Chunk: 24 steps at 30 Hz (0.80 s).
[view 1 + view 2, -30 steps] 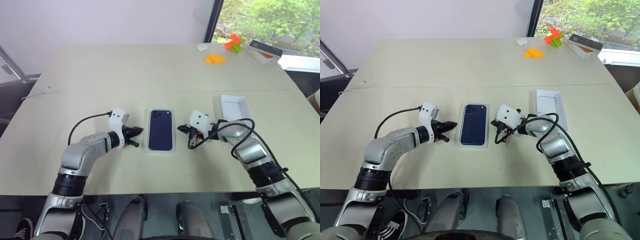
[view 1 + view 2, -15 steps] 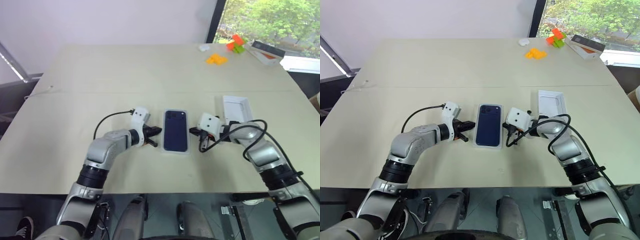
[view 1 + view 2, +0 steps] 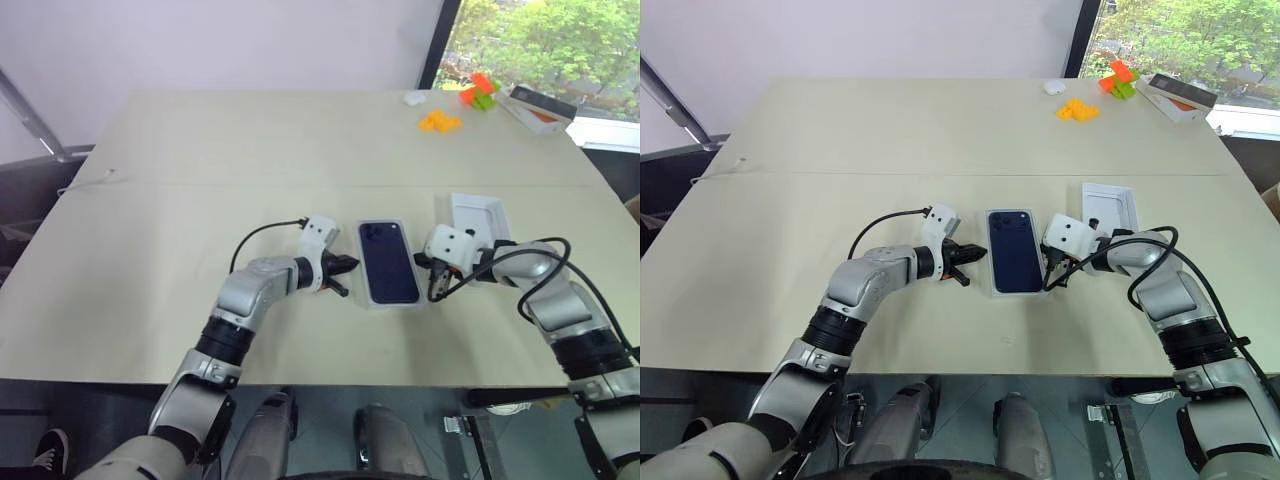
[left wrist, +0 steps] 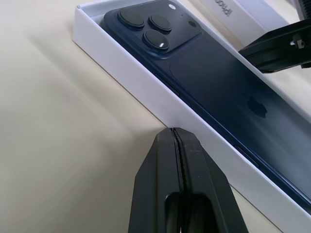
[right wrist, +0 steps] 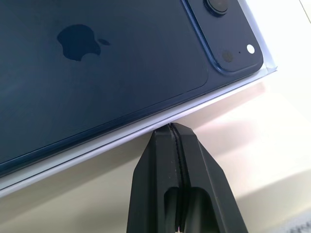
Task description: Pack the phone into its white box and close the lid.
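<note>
While both arms are reaching in over the pale beige surface (image 3: 200, 180), the scene is reading like this, L to R. The left end effector (image 3: 348, 268), w/ its two black fingers pressed fully together and gripping nothing, is pointing at the left long wall of the shallow white rectangular cardboard box (image 4: 146, 85); in the left wrist view its tip is sitting right at that wall, but contact can't be confirmed. Just right of it, the slim dark blue glossy phone (image 3: 388, 261) is lying flat inside the white box, back up, camera cluster at the far end. The box is sitting on the near-centre part of the surface.

Next, the right end effector (image 3: 1053, 272), fingers also closed tight on nothing, is pointing at the box's right long wall; in the right wrist view its tip is sitting just at the white edge beside the phone. Immediately right of that end effector and a little farther back, the white rectangular cardboard lid (image 3: 477, 216) is lying on the surface, plain inside facing up, apart from the box.

Far back on the right, small orange pieces (image 3: 440, 121), an orange-and-green block (image 3: 477, 90) and an orange-and-white box (image 3: 541, 108) are sitting near the window edge.
</note>
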Each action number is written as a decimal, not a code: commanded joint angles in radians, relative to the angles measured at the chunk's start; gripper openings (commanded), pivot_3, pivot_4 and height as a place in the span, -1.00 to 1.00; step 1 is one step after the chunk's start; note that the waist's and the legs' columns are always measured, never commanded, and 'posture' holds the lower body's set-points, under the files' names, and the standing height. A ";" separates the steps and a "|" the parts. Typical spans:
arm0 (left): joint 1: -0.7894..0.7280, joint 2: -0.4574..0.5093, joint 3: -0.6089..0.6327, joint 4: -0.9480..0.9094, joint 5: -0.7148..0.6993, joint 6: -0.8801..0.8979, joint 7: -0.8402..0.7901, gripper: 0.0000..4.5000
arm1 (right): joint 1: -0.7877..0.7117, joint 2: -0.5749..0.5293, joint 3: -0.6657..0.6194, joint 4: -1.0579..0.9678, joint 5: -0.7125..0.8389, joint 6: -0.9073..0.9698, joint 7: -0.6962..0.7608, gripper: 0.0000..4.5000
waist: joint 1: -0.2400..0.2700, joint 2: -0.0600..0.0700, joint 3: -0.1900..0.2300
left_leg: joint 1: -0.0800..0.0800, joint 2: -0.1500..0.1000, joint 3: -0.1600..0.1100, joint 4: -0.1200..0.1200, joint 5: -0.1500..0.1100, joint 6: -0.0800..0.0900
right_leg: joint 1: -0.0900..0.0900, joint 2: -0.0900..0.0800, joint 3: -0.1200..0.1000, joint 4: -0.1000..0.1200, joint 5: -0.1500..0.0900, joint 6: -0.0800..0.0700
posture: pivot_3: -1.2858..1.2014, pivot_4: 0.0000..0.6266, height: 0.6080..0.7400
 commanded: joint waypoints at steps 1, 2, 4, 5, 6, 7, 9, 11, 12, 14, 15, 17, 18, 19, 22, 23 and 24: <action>-0.019 -0.056 -0.051 0.019 0.004 -0.004 -0.027 -0.98 | 0.003 -0.015 -0.027 -0.018 0.016 -0.025 0.020 -1.00 | 0.000 0.000 0.000 | 0.000 0.000 0.000 0.000 0.000 0.000 | 0.000 0.000 0.000 -0.001 0.000 0.000 | 0.03 -0.52 1.00; -0.021 -0.063 -0.057 0.026 0.013 -0.016 -0.033 -0.98 | 0.003 -0.018 -0.026 -0.010 0.009 -0.034 0.015 -1.00 | 0.000 0.000 0.000 | 0.000 0.000 0.000 0.000 0.000 0.000 | 0.001 0.000 0.000 -0.001 0.000 0.000 | 0.03 -0.52 1.00; -0.029 -0.079 -0.060 0.039 0.021 -0.023 -0.040 -0.98 | 0.002 -0.020 -0.031 0.001 0.002 -0.037 0.011 -1.00 | 0.000 0.000 0.000 | 0.000 0.000 0.000 0.001 0.000 0.000 | 0.001 0.000 0.000 -0.001 0.000 0.001 | 0.03 -0.52 1.00; -0.033 -0.085 -0.061 0.046 0.028 -0.029 -0.041 -0.98 | 0.003 -0.021 -0.033 0.003 0.003 -0.035 0.016 -1.00 | 0.000 0.000 0.000 | 0.000 0.000 0.000 0.001 0.000 0.000 | 0.001 0.000 0.000 -0.001 0.000 0.001 | 0.03 -0.52 1.00; -0.038 -0.090 -0.058 0.053 0.033 -0.036 -0.041 -0.98 | 0.004 -0.023 -0.034 0.004 0.000 -0.038 0.018 -1.00 | 0.000 0.000 0.000 | 0.000 0.000 0.000 0.001 0.000 0.000 | 0.001 0.000 0.000 -0.001 0.001 0.001 | 0.03 -0.52 1.00; -0.044 -0.095 -0.054 0.064 0.037 -0.034 -0.041 -0.98 | 0.004 -0.026 -0.034 0.009 -0.005 -0.044 0.018 -1.00 | 0.000 0.000 0.000 | 0.000 0.000 -0.001 0.001 0.000 0.000 | 0.001 0.000 -0.001 -0.001 0.001 0.001 | 0.03 -0.52 1.00; -0.049 -0.097 -0.056 0.074 0.051 -0.050 -0.052 -0.98 | 0.000 -0.029 -0.035 0.015 -0.006 -0.040 0.028 -1.00 | 0.000 0.000 0.000 | 0.000 0.000 -0.001 0.001 0.000 0.000 | 0.001 0.000 -0.001 -0.001 0.001 0.001 | 0.03 -0.52 1.00; -0.049 -0.101 -0.046 0.074 0.054 -0.048 -0.052 -0.98 | -0.004 -0.031 -0.038 0.018 -0.006 -0.037 0.030 -1.00 | -0.001 0.000 0.000 | 0.000 0.000 -0.001 0.001 0.000 0.000 | 0.001 0.000 -0.001 -0.001 0.001 0.001 | 0.03 -0.52 1.00; -0.048 -0.102 -0.039 0.074 0.055 -0.044 -0.051 -0.98 | -0.006 -0.030 -0.041 0.018 0.000 -0.027 0.036 -1.00 | -0.001 0.000 0.000 | 0.000 0.000 -0.001 0.000 0.000 0.000 | 0.001 0.000 -0.001 -0.001 0.001 0.002 | 0.03 -0.52 1.00; -0.046 -0.100 -0.022 0.074 0.055 -0.043 -0.046 -0.98 | -0.007 -0.032 -0.039 0.019 -0.004 -0.035 0.041 -1.00 | -0.001 0.000 0.000 | 0.000 0.000 -0.001 0.000 0.000 0.000 | 0.001 0.000 -0.001 -0.001 0.001 0.003 | 0.03 -0.52 1.00; -0.046 -0.094 -0.021 0.074 0.059 -0.044 -0.047 -0.98 | -0.006 -0.031 -0.038 0.013 0.004 -0.019 0.055 -1.00 | -0.001 0.000 0.000 | 0.000 0.000 -0.001 0.000 0.000 0.000 | 0.001 0.000 -0.001 -0.001 0.002 0.004 | 0.03 -0.52 1.00; -0.049 -0.089 -0.005 0.065 0.052 -0.041 -0.047 -0.98 | -0.007 -0.029 -0.033 0.011 -0.004 -0.035 0.055 -1.00 | -0.001 0.000 0.000 | 0.000 0.000 -0.001 0.000 0.000 0.000 | 0.001 0.000 -0.001 -0.001 0.002 0.004 | 0.03 -0.52 1.00; -0.049 -0.085 -0.004 0.059 0.053 -0.039 -0.047 -0.98 | -0.013 -0.025 -0.035 0.016 -0.009 -0.043 0.045 -1.00 | -0.001 0.000 0.000 | 0.000 0.000 -0.001 0.000 0.000 0.000 | 0.001 0.000 -0.001 -0.001 0.002 0.004 | 0.03 -0.52 1.00; -0.048 -0.080 -0.004 0.049 0.051 -0.034 -0.049 -0.98 | -0.021 -0.020 -0.038 0.022 -0.008 -0.034 0.042 -1.00 | -0.002 0.000 0.000 | 0.000 0.000 -0.001 0.000 0.000 0.000 | 0.001 0.000 -0.001 -0.001 0.002 0.004 | 0.03 -0.52 1.00; -0.040 -0.061 0.016 -0.032 0.021 0.023 -0.049 -0.98 | -0.055 -0.014 -0.056 0.033 0.012 -0.020 0.050 -1.00 | -0.005 0.001 0.000 | 0.000 0.000 -0.001 0.000 0.000 0.000 | 0.000 0.000 -0.001 -0.001 0.002 0.004 | 0.03 -0.52 1.00; -0.038 -0.056 0.036 -0.063 -0.003 0.050 -0.053 -0.98 | -0.067 -0.007 -0.070 0.024 0.035 0.011 0.060 -1.00 | -0.007 0.002 0.001 | 0.000 0.000 -0.001 0.000 0.000 0.000 | 0.000 0.000 -0.001 -0.001 0.002 0.004 | 0.03 -0.52 1.00; -0.036 -0.029 0.057 -0.123 -0.020 0.078 -0.056 -0.98 | -0.095 -0.004 -0.089 0.014 0.064 0.045 0.070 -1.00 | -0.010 0.003 0.001 | -0.001 0.000 -0.001 0.000 0.000 0.000 | 0.000 0.000 -0.001 -0.001 0.002 0.004 | 0.03 -0.52 1.00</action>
